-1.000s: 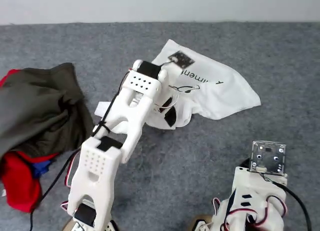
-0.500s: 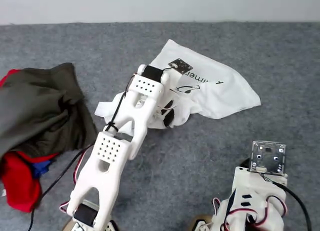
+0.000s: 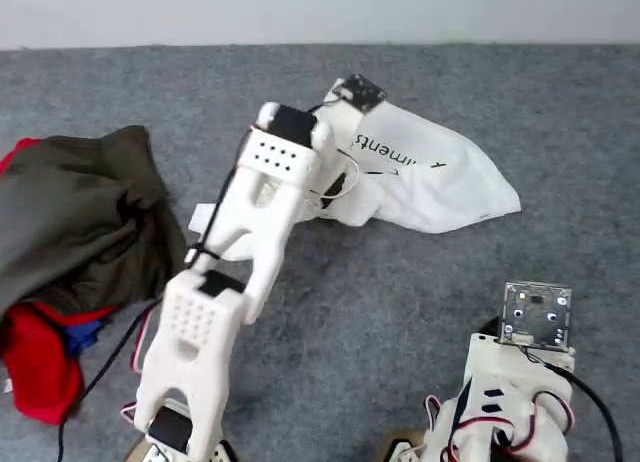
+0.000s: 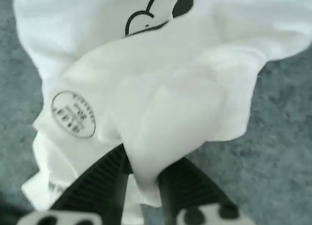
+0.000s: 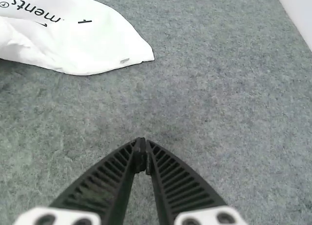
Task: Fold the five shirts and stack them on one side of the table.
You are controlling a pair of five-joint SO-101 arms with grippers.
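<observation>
One fold of the white shirt [image 3: 425, 187] is clamped in my left claw [image 4: 145, 172], mid-worktop toward the far side; my right claw [image 5: 141, 154] rests pressed together above the grey worktop [image 5: 234, 88], near right.

The table [image 3: 420, 292] has a grey, carpet-like top. A crumpled white shirt [image 3: 440, 177] with black print lies on it toward the far middle. On the left side sits a heap: a dark grey shirt [image 3: 70, 212] draped over a red shirt [image 3: 40, 377], with a bit of blue fabric [image 3: 85, 334] between them.
</observation>
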